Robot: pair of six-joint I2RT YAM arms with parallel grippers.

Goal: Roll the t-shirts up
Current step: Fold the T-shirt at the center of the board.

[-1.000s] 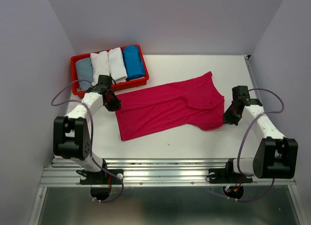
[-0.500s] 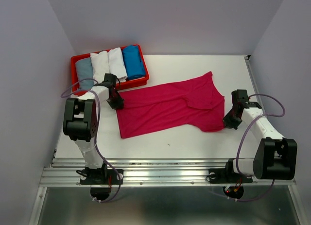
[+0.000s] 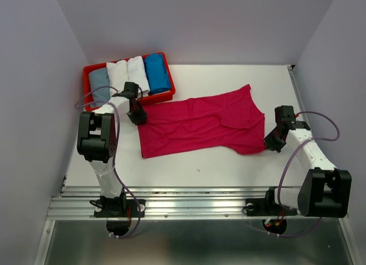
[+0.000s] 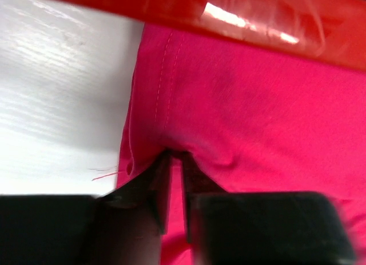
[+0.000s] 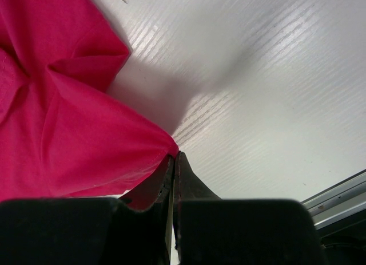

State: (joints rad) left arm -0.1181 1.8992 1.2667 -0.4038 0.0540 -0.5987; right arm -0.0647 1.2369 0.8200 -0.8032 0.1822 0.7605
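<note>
We take this for the spreading step, with no roll begun yet. The magenta t-shirt (image 3: 200,125) lies open across the middle of the table (image 3: 229,167), and its left edge is just beside the red tray (image 3: 87,84). In that tray four rolled t-shirts (image 3: 128,75) sit side by side (two white, one grey-blue, one blue). The left gripper (image 4: 176,157) has its fingers drawn nearly together on the hemmed left edge, a pinch of cloth between them. The right gripper (image 5: 174,156) is closed on the tip of the shirt's right corner. In our judgement the next move calls for the left gripper to let go and move to the shirt's front left corner while the right one keeps holding, then a roll started from one end. From above, the wrists hide both sets of fingertips. The shirt's right part is folded over itself, and we cannot tell sleeve from body there.
</note>
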